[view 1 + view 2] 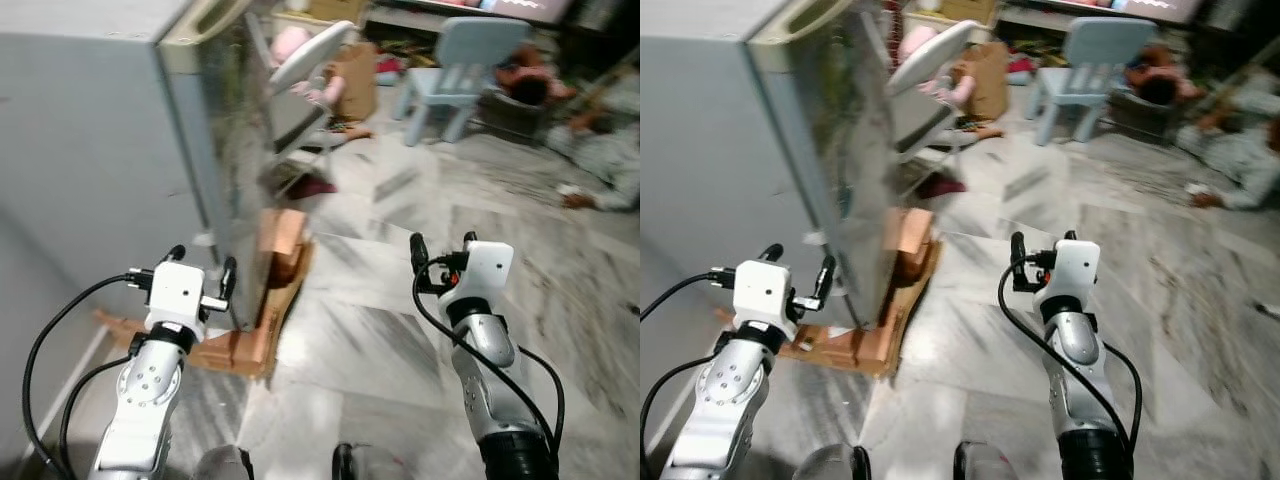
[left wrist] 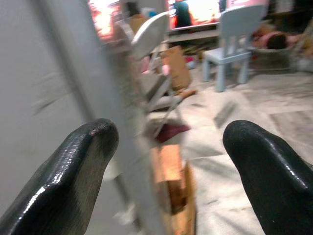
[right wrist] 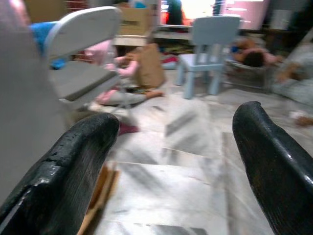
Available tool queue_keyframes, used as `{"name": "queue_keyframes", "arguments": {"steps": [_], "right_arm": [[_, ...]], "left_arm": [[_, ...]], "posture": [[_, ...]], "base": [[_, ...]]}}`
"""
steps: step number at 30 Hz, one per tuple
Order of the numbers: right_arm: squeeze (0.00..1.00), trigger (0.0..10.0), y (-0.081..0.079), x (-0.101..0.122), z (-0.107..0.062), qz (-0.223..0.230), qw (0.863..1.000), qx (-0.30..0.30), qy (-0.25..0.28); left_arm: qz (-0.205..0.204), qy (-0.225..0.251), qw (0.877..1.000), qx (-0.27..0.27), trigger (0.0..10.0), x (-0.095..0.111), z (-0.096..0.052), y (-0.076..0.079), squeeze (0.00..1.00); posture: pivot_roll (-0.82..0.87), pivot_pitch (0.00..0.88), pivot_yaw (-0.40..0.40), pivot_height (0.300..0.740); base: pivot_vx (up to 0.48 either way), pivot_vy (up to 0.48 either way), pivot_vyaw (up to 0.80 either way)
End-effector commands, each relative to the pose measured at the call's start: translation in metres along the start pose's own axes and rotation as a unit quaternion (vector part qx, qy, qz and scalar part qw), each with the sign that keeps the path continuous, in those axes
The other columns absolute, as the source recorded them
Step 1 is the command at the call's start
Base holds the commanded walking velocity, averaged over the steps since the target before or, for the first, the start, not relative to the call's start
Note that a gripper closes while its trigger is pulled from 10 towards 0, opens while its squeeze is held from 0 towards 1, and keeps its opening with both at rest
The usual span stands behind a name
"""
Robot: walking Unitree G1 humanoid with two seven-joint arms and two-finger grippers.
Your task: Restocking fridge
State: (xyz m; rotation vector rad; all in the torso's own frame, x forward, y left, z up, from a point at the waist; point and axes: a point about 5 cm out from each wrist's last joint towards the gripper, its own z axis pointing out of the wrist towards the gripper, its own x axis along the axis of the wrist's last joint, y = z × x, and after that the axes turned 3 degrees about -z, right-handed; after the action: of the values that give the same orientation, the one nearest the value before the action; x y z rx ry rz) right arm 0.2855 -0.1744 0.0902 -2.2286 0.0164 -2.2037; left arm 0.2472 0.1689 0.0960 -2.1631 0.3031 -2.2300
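Marble floor (image 1: 400,330): one fridge (image 1: 100,150), two chairs (image 1: 455,70).

Both silver arms are raised forward, elbows bent. The left black two-fingered gripper (image 1: 201,265) and right black two-fingered gripper (image 1: 440,243) point ahead, fingers spread apart, holding nothing.

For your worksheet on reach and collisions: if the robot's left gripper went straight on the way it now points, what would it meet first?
Probably the grey fridge's near corner edge: the open left gripper points right at it in the left wrist view. Depth is blurred.
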Motion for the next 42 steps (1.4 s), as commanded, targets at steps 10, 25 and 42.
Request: {"name": "queue_keyframes", "arguments": {"steps": [10,25,42], "right_arm": [[0.00,10.0,0.004,0.005,0.001,-0.006,1.000,-0.001,0.006],[0.00,10.0,0.003,0.006,0.000,-0.007,1.000,0.005,0.004],[0.00,10.0,0.006,0.005,-0.018,-0.024,0.999,0.028,-0.013]], "left_arm": [[0.004,0.006,1.000,0.012,10.0,0.004,0.001,-0.002,0.00],[0.013,0.003,0.997,0.080,10.0,0.003,0.014,-0.022,0.00],[0.024,0.024,0.990,0.140,10.0,0.019,0.072,-0.055,0.00]], "posture": [[0.10,0.099,-0.078,0.740],[0.09,0.110,-0.090,0.740],[0.04,0.156,-0.108,0.740]], "base": [[0.121,0.000,-0.11],[0.000,0.000,0.00],[0.000,0.000,0.00]]}}
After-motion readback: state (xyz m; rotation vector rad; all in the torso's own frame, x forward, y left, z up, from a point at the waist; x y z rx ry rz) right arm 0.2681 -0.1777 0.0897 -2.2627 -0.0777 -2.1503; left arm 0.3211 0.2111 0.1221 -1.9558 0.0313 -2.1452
